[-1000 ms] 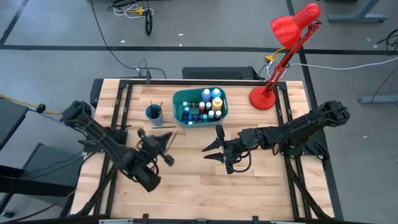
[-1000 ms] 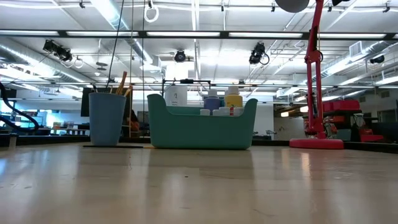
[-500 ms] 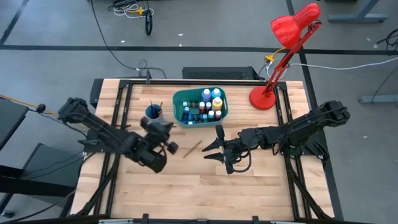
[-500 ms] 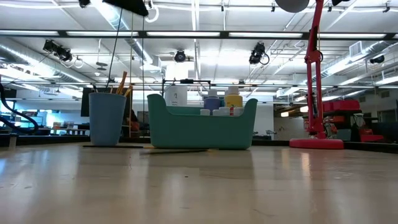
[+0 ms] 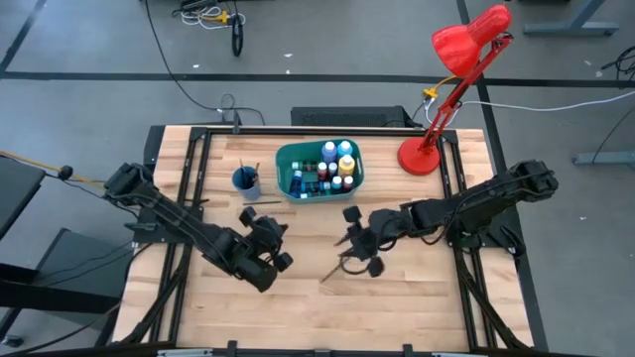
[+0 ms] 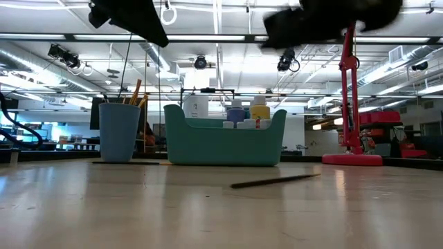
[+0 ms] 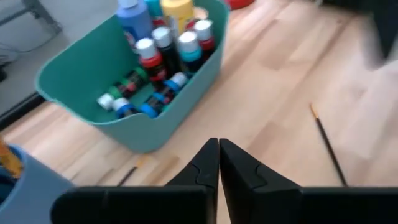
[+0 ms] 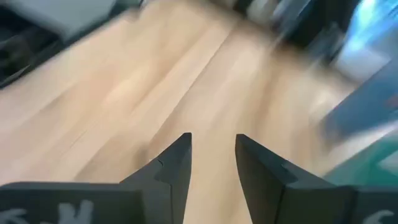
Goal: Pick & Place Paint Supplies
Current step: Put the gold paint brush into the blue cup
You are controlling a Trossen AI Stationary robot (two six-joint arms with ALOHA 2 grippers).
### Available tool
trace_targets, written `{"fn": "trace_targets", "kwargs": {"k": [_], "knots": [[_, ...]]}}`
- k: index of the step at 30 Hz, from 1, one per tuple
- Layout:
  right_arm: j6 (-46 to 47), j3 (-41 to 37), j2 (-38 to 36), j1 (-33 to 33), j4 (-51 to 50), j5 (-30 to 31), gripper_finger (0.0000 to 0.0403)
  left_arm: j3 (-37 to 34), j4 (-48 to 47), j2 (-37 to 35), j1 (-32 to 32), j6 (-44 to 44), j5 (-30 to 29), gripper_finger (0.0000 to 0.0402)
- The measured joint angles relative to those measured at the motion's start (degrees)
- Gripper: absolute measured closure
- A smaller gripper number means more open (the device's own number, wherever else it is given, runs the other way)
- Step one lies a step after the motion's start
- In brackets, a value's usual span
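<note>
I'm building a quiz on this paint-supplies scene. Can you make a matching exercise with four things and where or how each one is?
Things:
1. teal bin
2. blue cup
3. loose brush
4. left gripper

States:
A. lying flat on bare wood
B. fingers shut, holding nothing
C. holds upright brushes
D. packed with paint bottles

Pairs: 1-D, 2-C, 3-A, 4-B
</note>
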Motion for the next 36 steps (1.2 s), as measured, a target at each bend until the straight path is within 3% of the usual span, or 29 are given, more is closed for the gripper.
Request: {"fn": "trace_targets", "kwargs": {"k": [2, 4, 8, 11, 13, 17, 21, 24, 30, 36], "knots": [[4.97, -1.15, 0.00, -0.08, -6.81, -4.45, 0.0275, 0.10, 0.60, -0.03, -0.77, -0.31, -0.10, 0.0387], [9.01, -4.91, 0.00, 0.42, -6.39, -10.99, 0.0275, 0.06, 0.96, -0.03, -1.41, -0.40, -0.65, 0.0389], [17.28, -18.28, 1.63, 2.84, 17.91, -17.33, 0.0275, 0.06, 1.76, -0.04, -2.43, -1.29, -2.03, 0.0390], [19.74, -26.55, 5.40, 5.87, 36.35, -15.04, 0.0275, 0.06, 3.78, -0.03, -2.66, -1.14, -2.14, 0.0387], [17.89, -29.00, 8.41, 7.71, 40.29, -11.58, 0.0275, 0.06, 4.92, -0.05, -2.70, 0.34, -2.23, 0.0387], [23.12, -26.75, 16.85, 11.25, 41.13, -11.51, 0.0275, 0.06, 7.59, -0.06, -2.70, 2.20, -2.26, 0.0389], [22.13, -19.76, 25.06, 15.28, 38.33, -11.31, 0.0275, 0.06, 8.14, -0.06, -2.70, 3.56, -2.19, 0.0391], [24.08, -14.50, 26.89, 16.60, 30.33, -8.67, 0.0276, 0.06, 8.28, -0.06, -2.70, 4.62, -2.19, 0.0390], [28.84, -12.98, 27.21, 17.66, 27.97, -4.36, 0.0283, 0.06, 8.52, -0.06, -2.68, 5.84, -1.98, 0.0388], [32.66, -13.01, 26.92, 18.17, 27.49, -2.82, 0.0343, 0.06, 8.64, -0.06, -2.68, 5.83, -1.99, 0.0391]]}}
